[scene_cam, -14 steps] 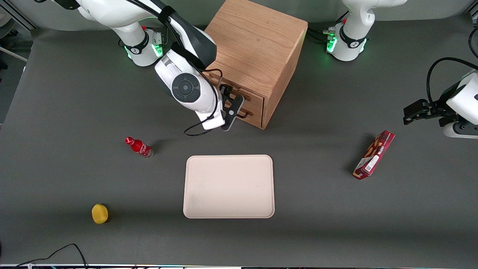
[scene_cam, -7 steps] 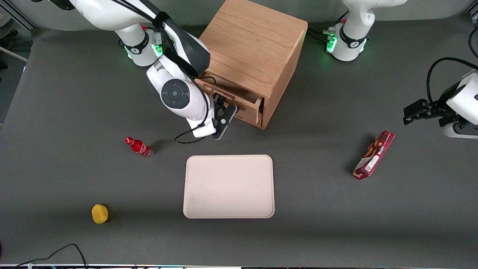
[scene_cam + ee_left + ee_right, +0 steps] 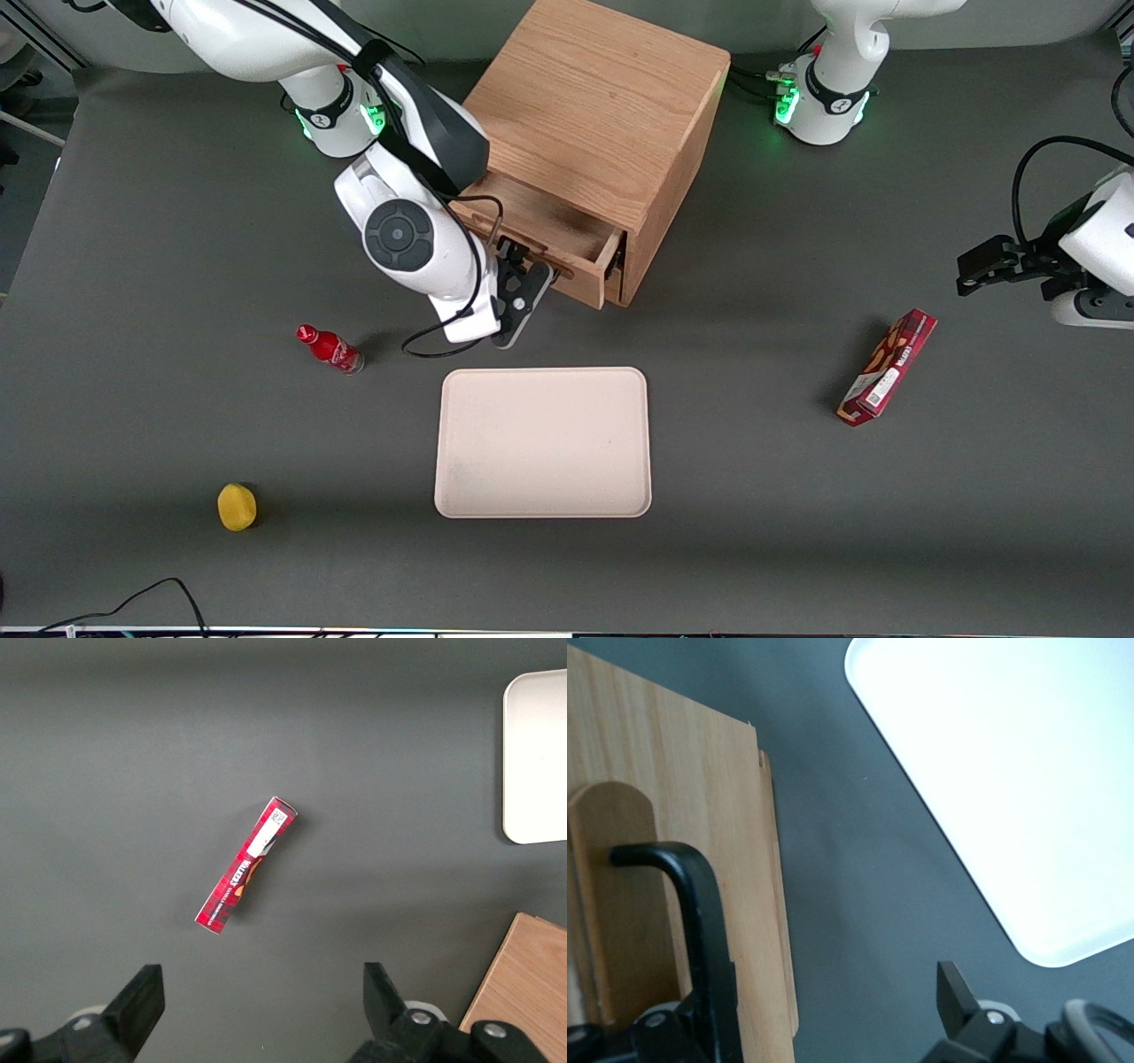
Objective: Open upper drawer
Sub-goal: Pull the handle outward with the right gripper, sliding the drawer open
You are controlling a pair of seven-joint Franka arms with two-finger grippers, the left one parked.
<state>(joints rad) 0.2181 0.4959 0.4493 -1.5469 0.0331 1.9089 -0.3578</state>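
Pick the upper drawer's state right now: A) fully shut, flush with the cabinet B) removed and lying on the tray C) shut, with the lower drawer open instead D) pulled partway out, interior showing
D: the upper drawer sticks out from the cabinet with its wooden interior exposed, and the gripper is at its front by the black handle.

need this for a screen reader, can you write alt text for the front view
The right arm's gripper is at the black handle of the upper drawer, which stands partly pulled out of the oak cabinet. Nearer the camera on the grey table lie a beige tray, a red bottle, a yellow object and a red box.
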